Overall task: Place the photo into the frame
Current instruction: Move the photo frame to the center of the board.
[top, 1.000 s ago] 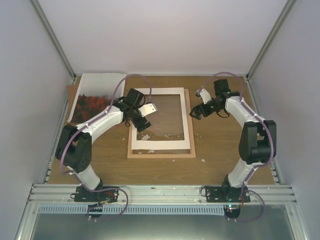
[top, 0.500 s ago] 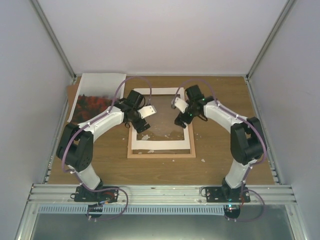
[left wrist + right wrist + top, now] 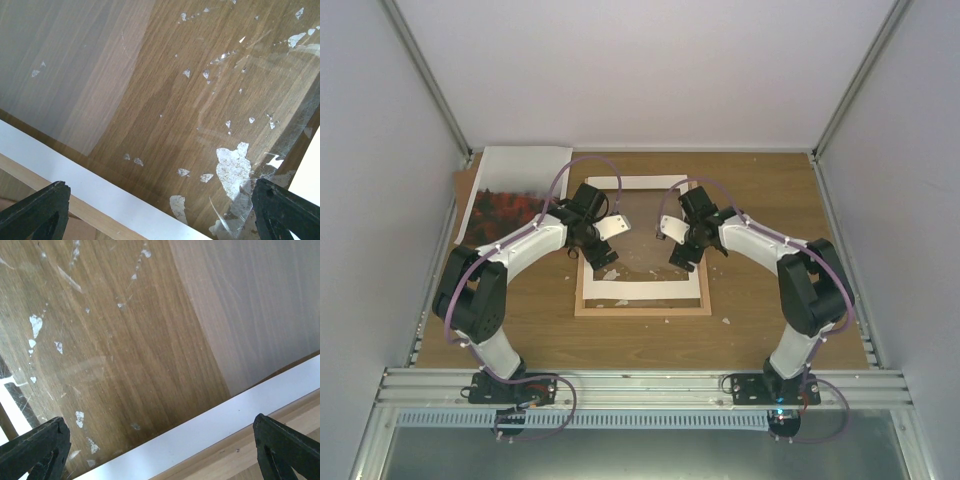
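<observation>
The frame (image 3: 640, 311) lies flat mid-table, with light wood rails, a white inner border (image 3: 642, 290) and a clear pane (image 3: 642, 215) flecked with white scraps. My left gripper (image 3: 610, 240) hovers open over the pane's left side. My right gripper (image 3: 672, 242) hovers open over its right side. In the left wrist view the open gripper (image 3: 160, 187) sees the pane (image 3: 150, 100), the border (image 3: 100, 192) and a rail (image 3: 30, 172). The right wrist view shows the open gripper (image 3: 159, 422), the border (image 3: 210, 427) and a rail (image 3: 260, 450). The photo (image 3: 505, 195) lies at far left.
A brown backing board (image 3: 462, 190) lies under the photo at the far left edge. Small white scraps (image 3: 727, 321) lie on the table near the frame's front right corner. White walls and metal posts enclose the table on three sides.
My right arm has swung left, from beyond the frame's right rail to over the pane. My left gripper has barely moved.
</observation>
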You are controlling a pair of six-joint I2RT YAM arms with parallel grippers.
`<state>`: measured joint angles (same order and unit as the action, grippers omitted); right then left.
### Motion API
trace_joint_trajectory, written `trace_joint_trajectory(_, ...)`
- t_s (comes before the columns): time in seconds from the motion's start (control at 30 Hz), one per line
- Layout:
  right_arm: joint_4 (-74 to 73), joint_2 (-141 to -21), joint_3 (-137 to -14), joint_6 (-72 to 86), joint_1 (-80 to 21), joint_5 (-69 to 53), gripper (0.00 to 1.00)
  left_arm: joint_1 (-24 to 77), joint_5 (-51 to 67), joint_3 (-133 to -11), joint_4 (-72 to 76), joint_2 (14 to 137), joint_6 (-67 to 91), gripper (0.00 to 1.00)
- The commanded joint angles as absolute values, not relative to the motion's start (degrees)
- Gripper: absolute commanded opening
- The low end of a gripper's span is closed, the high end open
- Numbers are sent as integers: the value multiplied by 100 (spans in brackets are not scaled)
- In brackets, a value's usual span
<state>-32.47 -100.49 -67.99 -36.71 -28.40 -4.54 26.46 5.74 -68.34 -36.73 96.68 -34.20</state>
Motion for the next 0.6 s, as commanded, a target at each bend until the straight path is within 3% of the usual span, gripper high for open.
trace_joint_trajectory(0.0,-3140,-10011,-6669,-3895,-2961,-187,100,2610,683,-6768,-3590,9584,-3480,99)
trace_joint_trajectory(0.57,-3252,-9840,-6211,-4007,-3005,-194,100,2615,661,-6812,-3544,9668,-3451,99)
